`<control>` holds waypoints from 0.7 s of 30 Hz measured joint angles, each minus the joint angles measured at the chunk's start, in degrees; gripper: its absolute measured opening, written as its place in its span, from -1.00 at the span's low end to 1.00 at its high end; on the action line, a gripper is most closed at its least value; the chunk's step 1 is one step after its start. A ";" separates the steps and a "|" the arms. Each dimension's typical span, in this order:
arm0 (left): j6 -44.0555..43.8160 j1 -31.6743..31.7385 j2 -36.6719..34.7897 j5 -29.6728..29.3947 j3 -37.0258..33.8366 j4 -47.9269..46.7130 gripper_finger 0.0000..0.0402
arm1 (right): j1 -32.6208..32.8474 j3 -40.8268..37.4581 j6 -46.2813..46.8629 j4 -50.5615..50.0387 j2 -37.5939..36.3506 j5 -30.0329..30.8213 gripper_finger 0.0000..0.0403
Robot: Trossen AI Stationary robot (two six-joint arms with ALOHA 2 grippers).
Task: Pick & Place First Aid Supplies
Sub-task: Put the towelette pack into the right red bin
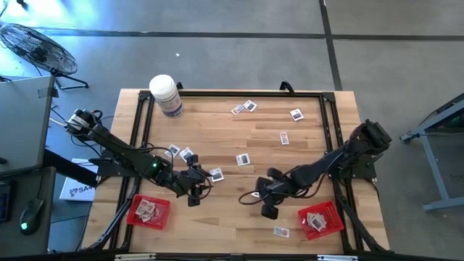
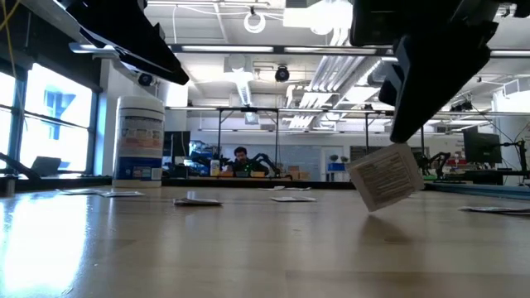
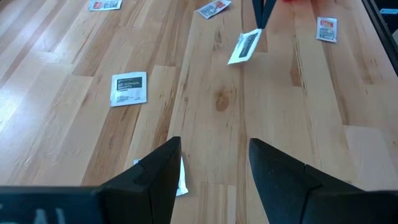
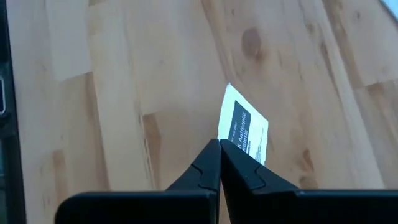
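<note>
Holding a single first aid packet [image 4: 244, 129] pinched by one edge, the right tool [image 1: 269, 211] is clamped shut on it and has it lifted clear of the tabletop [image 1: 239, 138]; in the low view the packet hangs tilted below the tool with its shadow on the wood under it. So the thing that matters now is where the drop-off sits: the right red tray [image 1: 320, 220] is just beside this tool, off toward the robot's right and a touch closer to the front edge, already with some packets in it. Looks to me like a short sideways carry over the tray rim, then let go; the right arm is obviously the one for it, since the left red tray [image 1: 148, 210] is well apart across the tabletop. The packet dangles loosely, so I'd guess it could swing or catch the rim if it goes in low. Meanwhile the left tool [image 1: 193, 194] hovers with its jaws partly open and nothing between them, near a cluster of loose packets [image 1: 180, 153], with one packet [image 3: 129, 88] lying flat ahead of it and another poking out right by its left finger. More packets [image 1: 244, 108] are scattered toward the far side near the white bottle [image 1: 166, 94].
</note>
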 joint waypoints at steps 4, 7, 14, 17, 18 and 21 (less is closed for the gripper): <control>0.00 -0.01 0.00 0.00 0.00 -0.02 -0.07 | 1.35 0.00 2.56 -1.56 -1.47 -1.25 -1.00; 0.00 0.00 0.00 0.00 0.00 0.00 -0.07 | 3.02 0.00 5.26 -3.94 -4.24 -1.69 -1.00; 0.00 -0.01 0.00 0.02 0.00 -0.02 -0.07 | 10.01 0.02 16.20 -14.45 -13.19 -3.40 -1.00; 0.00 0.01 0.00 0.01 0.00 -0.03 -0.07 | 14.24 0.02 23.65 -19.60 -16.39 -4.62 -1.00; 0.00 0.01 0.00 0.00 0.00 -0.02 -0.07 | 15.80 0.02 26.25 -21.07 -17.21 -4.89 -1.00; 0.00 0.00 0.00 0.00 0.00 -0.02 -0.07 | 20.39 0.02 33.77 -24.75 -18.83 -6.04 -1.00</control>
